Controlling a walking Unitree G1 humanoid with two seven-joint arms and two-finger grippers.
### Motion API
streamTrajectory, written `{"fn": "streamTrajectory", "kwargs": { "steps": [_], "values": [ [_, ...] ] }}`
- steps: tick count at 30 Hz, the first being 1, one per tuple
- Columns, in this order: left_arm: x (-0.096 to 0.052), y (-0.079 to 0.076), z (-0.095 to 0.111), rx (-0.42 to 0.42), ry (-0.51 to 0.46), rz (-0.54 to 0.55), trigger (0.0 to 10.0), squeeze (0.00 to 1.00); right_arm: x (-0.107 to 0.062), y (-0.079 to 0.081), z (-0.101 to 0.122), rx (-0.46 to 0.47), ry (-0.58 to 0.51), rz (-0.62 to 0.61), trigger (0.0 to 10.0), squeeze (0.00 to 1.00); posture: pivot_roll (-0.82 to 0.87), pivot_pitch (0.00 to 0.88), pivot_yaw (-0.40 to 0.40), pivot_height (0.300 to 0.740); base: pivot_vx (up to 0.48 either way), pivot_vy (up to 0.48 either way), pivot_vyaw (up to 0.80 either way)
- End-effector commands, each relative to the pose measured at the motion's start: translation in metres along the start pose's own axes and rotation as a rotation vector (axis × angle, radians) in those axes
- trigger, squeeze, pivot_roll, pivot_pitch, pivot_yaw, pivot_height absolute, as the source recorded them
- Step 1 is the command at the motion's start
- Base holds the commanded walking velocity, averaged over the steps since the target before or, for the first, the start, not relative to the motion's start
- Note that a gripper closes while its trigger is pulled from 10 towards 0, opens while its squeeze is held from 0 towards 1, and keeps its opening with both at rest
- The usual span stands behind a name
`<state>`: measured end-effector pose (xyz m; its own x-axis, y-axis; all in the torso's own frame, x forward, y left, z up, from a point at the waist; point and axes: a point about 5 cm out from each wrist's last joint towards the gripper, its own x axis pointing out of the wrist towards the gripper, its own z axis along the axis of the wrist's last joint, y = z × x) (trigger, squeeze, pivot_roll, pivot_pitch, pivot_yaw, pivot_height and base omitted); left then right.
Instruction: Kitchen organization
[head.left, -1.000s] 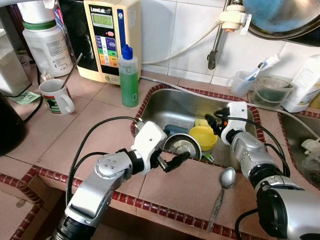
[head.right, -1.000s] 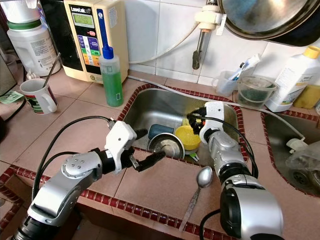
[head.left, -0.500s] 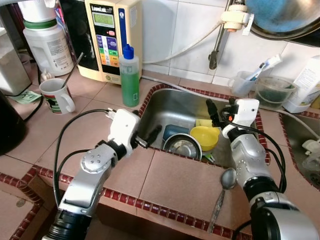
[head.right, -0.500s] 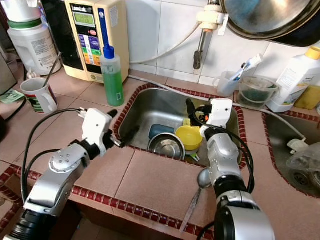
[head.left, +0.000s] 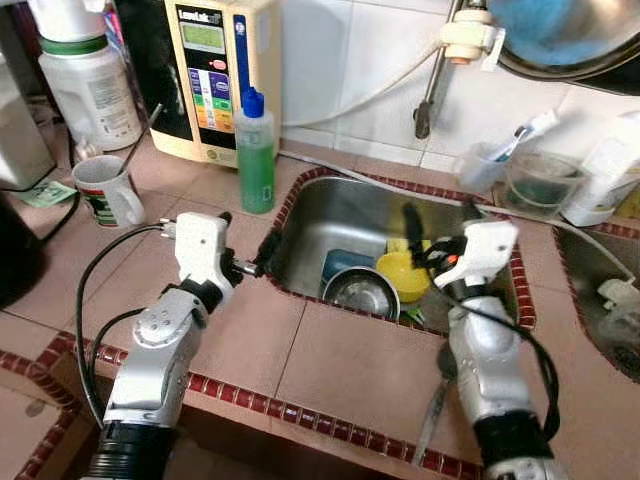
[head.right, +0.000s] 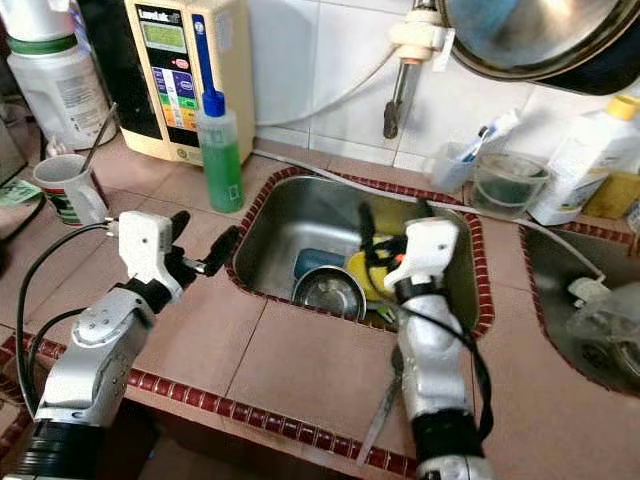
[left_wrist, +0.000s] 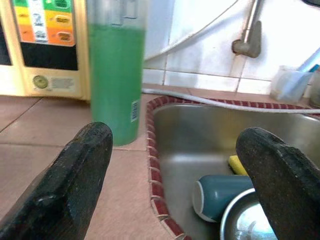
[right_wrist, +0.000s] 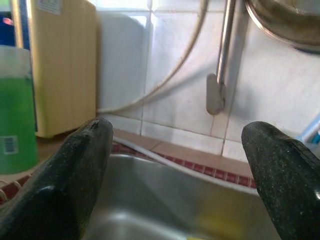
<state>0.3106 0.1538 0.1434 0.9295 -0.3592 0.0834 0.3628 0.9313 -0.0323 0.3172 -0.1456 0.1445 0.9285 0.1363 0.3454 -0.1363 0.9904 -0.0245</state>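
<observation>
The left gripper (head.left: 243, 258) hovers over the tiled counter (head.left: 330, 365) at the left rim of the sink (head.left: 345, 215), its two black fingers spread apart and holding nothing. In its wrist view the green soap bottle (left_wrist: 114, 75) stands on the counter just beyond the fingers, beside the sink's red-tiled edge.

The right gripper (head.right: 390, 235) is raised above the sink, fingers apart and empty, pointing toward the back wall and the tap pipe (right_wrist: 223, 60).

Inside the sink lie a steel bowl (head.left: 358, 293), a blue cup (head.left: 340, 266) on its side just behind it, and a yellow bowl (head.left: 398, 275) to the right, partly hidden by the right arm. A spoon (head.left: 432, 415) lies on the counter in front of the sink, beside the right arm.

On the counter to the left stand a mug (head.left: 102, 190) with a utensil in it, a cream appliance (head.left: 222, 75) against the wall and a large white jar (head.left: 88, 85). Behind the sink, at its back right corner, are a clear cup (head.left: 482, 165) holding a toothbrush and a clear tub (head.left: 540, 182).
</observation>
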Motion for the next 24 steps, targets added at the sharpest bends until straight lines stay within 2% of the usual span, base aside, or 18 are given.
{"fn": "streamTrajectory", "kwargs": {
  "steps": [1, 7, 13, 14, 15, 24],
  "values": [
    [0.0004, 0.0003, -0.0014, 0.003, -0.004, 0.006, 10.0, 0.00, -0.0003, 0.0026, 0.0047, -0.018, -0.009, 0.008, 10.0, 1.00, 0.07, 0.000, -0.065, 0.740, 0.000, 0.000, 0.00],
    [0.0058, -0.0011, 0.0033, -0.017, -0.041, 0.004, 10.0, 0.00, -0.0046, 0.0062, 0.0082, -0.043, 0.018, -0.004, 10.0, 1.00, 0.07, 0.000, -0.067, 0.740, 0.000, 0.000, 0.00],
    [0.0080, -0.0035, 0.0057, 0.006, -0.052, -0.005, 10.0, 0.00, -0.0019, 0.0035, 0.0075, -0.058, 0.028, -0.033, 10.0, 1.00, 0.07, 0.000, -0.066, 0.740, 0.000, 0.000, 0.00],
    [0.0077, -0.0038, 0.0058, 0.008, -0.054, -0.008, 10.0, 0.00, -0.0017, 0.0041, 0.0079, -0.053, 0.028, -0.024, 10.0, 0.63, 0.07, 0.000, -0.066, 0.740, 0.000, 0.000, 0.00],
    [0.0079, -0.0042, 0.0059, 0.012, -0.055, -0.010, 10.0, 0.00, -0.0005, 0.0050, 0.0090, -0.048, 0.029, -0.015, 10.0, 0.00, 0.07, 0.000, -0.068, 0.740, 0.000, 0.000, 0.00],
    [0.0067, -0.0078, 0.0062, -0.001, -0.071, -0.018, 10.0, 0.00, 0.0026, 0.0011, 0.0103, -0.082, 0.045, -0.006, 10.0, 0.00, 0.08, 0.000, -0.085, 0.740, 0.000, -0.217, 0.00]
  ]
}}
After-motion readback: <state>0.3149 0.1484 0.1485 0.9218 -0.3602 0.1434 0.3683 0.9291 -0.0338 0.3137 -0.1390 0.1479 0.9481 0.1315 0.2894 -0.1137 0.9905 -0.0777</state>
